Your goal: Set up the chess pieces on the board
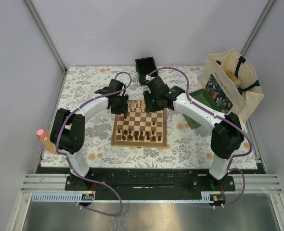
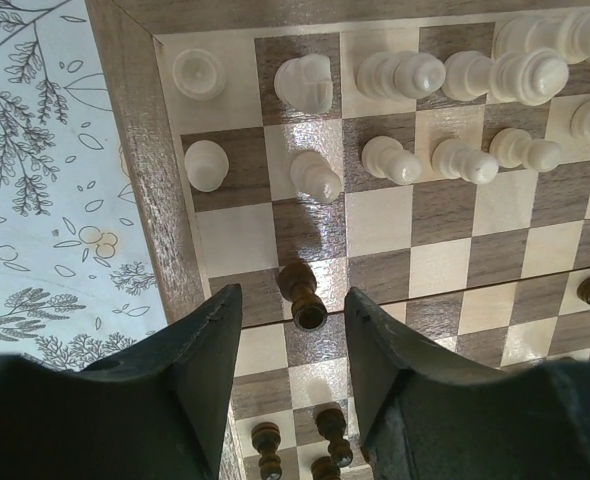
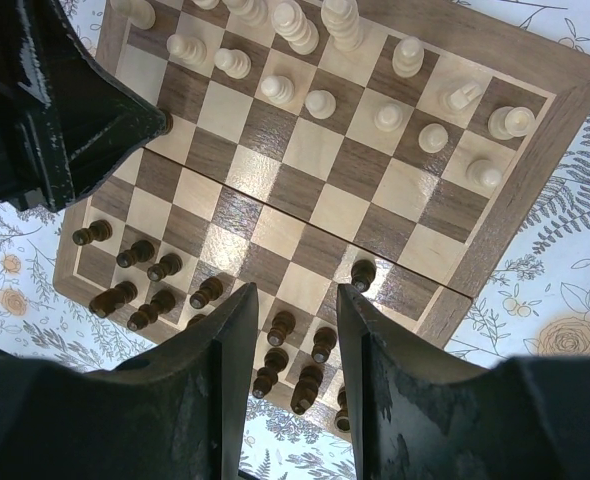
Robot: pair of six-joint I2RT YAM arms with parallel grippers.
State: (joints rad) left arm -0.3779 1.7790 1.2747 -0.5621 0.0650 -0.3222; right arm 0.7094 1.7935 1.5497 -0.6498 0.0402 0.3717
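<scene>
The board (image 1: 140, 127) lies in the middle of the table. Cream chess pieces (image 2: 390, 160) fill its two far rows and dark ones (image 3: 145, 280) stand along its near side. My left gripper (image 2: 293, 300) hovers low over the board's left edge, its fingers (image 2: 205, 370) apart. A lone dark pawn (image 2: 303, 297) stands on a light square just ahead of the gap, touched by neither finger. My right gripper (image 3: 297, 295) hangs high over the board's far right part, open and holding nothing. Dark pieces (image 3: 280, 325) show through its gap.
A small black box (image 1: 146, 70) sits behind the board. A green tray (image 1: 202, 103) and a cream tote bag (image 1: 231, 84) stand at the right. A peach bottle with a pink cap (image 1: 45, 139) lies at the table's left edge. The left gripper (image 3: 65, 110) shows in the right wrist view.
</scene>
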